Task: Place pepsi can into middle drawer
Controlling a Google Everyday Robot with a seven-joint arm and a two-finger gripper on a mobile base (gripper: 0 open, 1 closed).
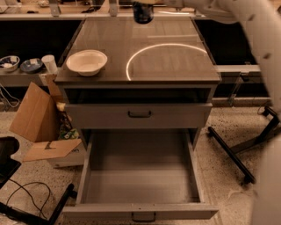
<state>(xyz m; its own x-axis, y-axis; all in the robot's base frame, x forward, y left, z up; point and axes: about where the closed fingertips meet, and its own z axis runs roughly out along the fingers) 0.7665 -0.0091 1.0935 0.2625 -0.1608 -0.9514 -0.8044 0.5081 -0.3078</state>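
The pepsi can (142,14), dark blue, hangs at the top edge of the camera view, above the back of the cabinet top (175,61). Its upper part is cut off by the picture's edge. My gripper (145,2) is shut on it from the side and is mostly out of view; my white arm (246,17) runs in from the top right. The middle drawer (140,176) is pulled wide open below and nothing lies in it. Its dark loop handle (143,216) faces the front.
A cream bowl (86,61) sits on the left of the cabinet top. The upper drawer front (139,115) is shut. An open cardboard box (37,116) stands at the left, a black chair base (237,154) at the right. Cables lie on the floor at the lower left.
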